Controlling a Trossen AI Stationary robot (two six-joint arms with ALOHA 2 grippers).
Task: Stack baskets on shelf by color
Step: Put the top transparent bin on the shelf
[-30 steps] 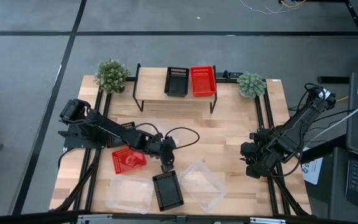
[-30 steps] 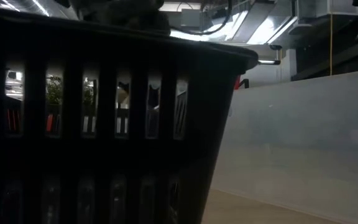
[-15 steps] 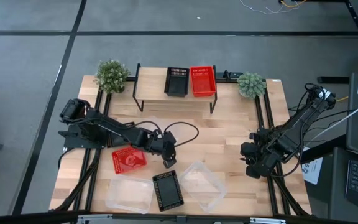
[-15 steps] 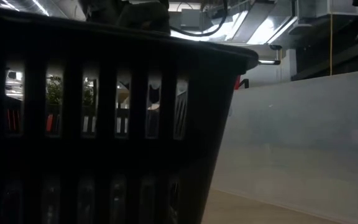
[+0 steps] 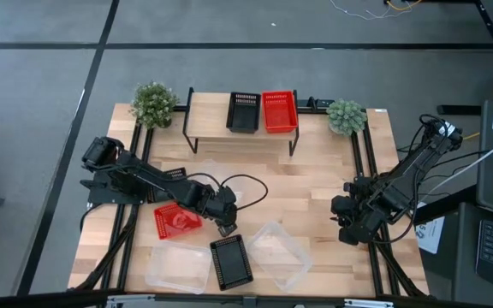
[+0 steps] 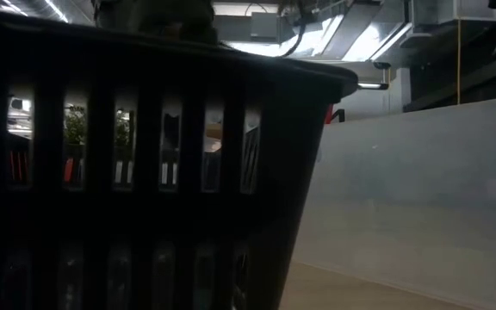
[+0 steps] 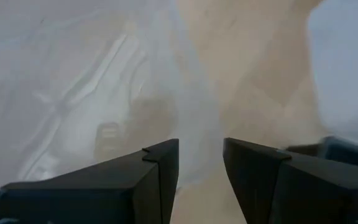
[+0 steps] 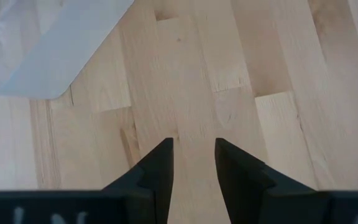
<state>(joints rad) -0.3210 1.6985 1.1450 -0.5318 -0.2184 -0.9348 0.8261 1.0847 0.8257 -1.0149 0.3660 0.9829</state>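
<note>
On the shelf [image 5: 212, 128] at the far edge sit a black basket [image 5: 244, 112] and a red basket [image 5: 279, 111], side by side. On the table near the front lie a red basket [image 5: 176, 220], a black basket [image 5: 231, 261] and two clear baskets [image 5: 178, 269] [image 5: 278, 254]. My left gripper [image 5: 224, 226] hangs open between the red and the black basket on the table, pointing down; its wrist view shows a clear basket [image 7: 73, 93] beyond the open fingers [image 7: 201, 168]. My right gripper [image 5: 349, 233] [image 8: 192, 165] waits open over bare wood at the right.
Two green potted plants [image 5: 153, 103] [image 5: 346, 116] stand at either end of the shelf. The near black basket [image 6: 145, 172] stands right before the low camera and blocks most of that view. Another black basket and a clear one, partly hidden by my left arm, lie between the shelf and the front baskets.
My left gripper has rolled and tipped at the wrist and edged slightly toward the table's left, toward the red basket; its cable loop has shifted with it. No basket has moved.
</note>
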